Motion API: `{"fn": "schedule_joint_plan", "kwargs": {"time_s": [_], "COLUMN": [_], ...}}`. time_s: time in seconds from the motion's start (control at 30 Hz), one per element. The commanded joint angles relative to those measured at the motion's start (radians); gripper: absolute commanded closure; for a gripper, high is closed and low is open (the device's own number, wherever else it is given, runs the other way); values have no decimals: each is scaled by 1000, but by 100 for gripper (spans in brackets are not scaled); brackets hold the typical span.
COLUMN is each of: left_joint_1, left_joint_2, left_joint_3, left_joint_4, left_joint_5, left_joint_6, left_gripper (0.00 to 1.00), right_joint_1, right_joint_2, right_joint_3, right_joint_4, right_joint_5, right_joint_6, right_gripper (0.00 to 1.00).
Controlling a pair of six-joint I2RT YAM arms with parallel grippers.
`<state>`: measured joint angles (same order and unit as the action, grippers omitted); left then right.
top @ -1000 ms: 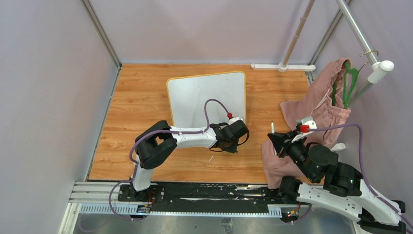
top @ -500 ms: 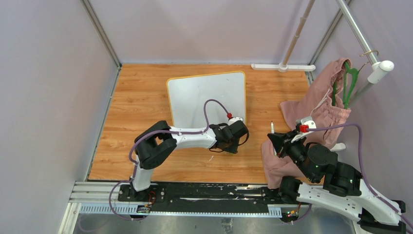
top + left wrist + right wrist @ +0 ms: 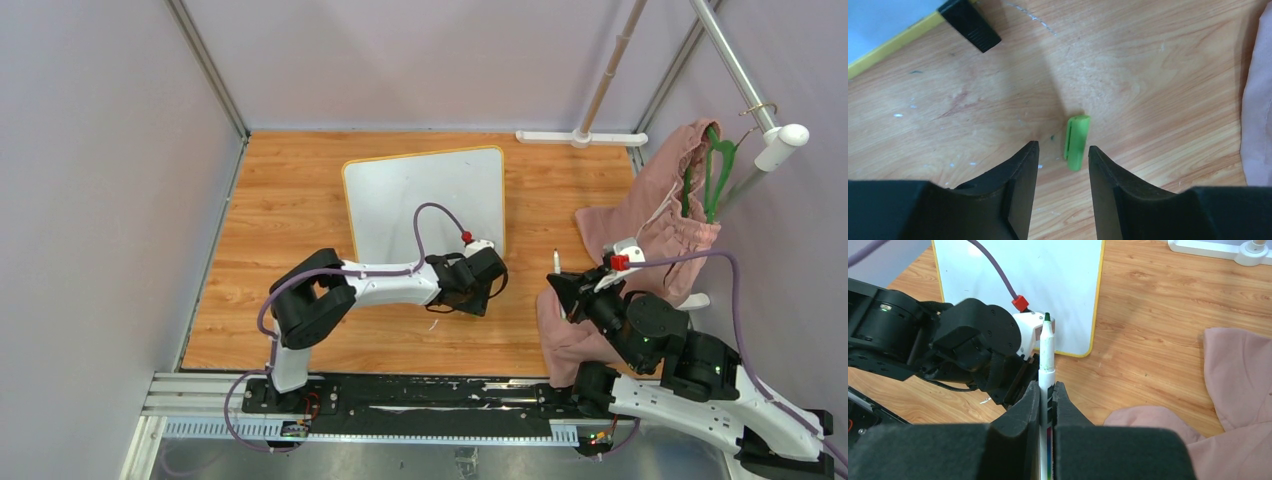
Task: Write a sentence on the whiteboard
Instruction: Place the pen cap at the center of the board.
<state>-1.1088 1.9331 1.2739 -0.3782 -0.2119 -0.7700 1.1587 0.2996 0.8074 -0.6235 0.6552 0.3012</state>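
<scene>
Whiteboard, small, glossy white with a thin yellow-orange rim, lies flat on the wooden table, far of centre; my left gripper hangs low just off its near right corner, fingers spread, a small green plastic cap on the wood below the gap; my right gripper pinches a white green-tipped marker beside a pink cloth.

We see a white whiteboard rimmed yellow-orange, a bright green cap on the honey wood-grain desk, a white marker tipped dark green, pink cloth at three o'clock
</scene>
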Motion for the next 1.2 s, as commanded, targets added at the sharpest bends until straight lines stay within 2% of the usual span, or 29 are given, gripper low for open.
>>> {"fn": "schedule_joint_plan", "kwargs": {"time_s": [0.0,0.13,0.3,0.4,0.5,0.6,0.7,0.77,1.07,1.17], "left_joint_1": [-5,-6,-4,-2,1,5,6,5,5,5], "left_joint_2": [-98,-211,-435,-636,-876,-1098,-1286,-1358,-1461,-1458], "left_joint_3": [2,24,12,-97,-242,-378,-478,-522,-542,-493], "left_joint_4": [-39,-62,-75,12,161,310,409,455,459,374], "left_joint_5": [-62,-98,-200,-246,-248,-162,-73,7,291,319], "left_joint_6": [3,4,33,90,209,336,393,409,379,389], "left_gripper": [52,44,34,30,18,8,6,6,9,11], "right_joint_1": [8,9,9,8,8,9,9,9,9,8], "right_joint_2": [13,42,114,176,228,274,330,387,615,655], "right_joint_3": [23,48,114,147,156,140,120,129,257,309], "right_joint_4": [-10,-6,12,47,120,233,364,428,557,523], "right_joint_5": [-10,-37,-108,-191,-290,-421,-540,-621,-891,-941], "right_joint_6": [17,17,-17,-57,-82,-92,-84,-79,-32,-34], "right_gripper": [100,100,100,100,100,100,100,100,100,100]}}
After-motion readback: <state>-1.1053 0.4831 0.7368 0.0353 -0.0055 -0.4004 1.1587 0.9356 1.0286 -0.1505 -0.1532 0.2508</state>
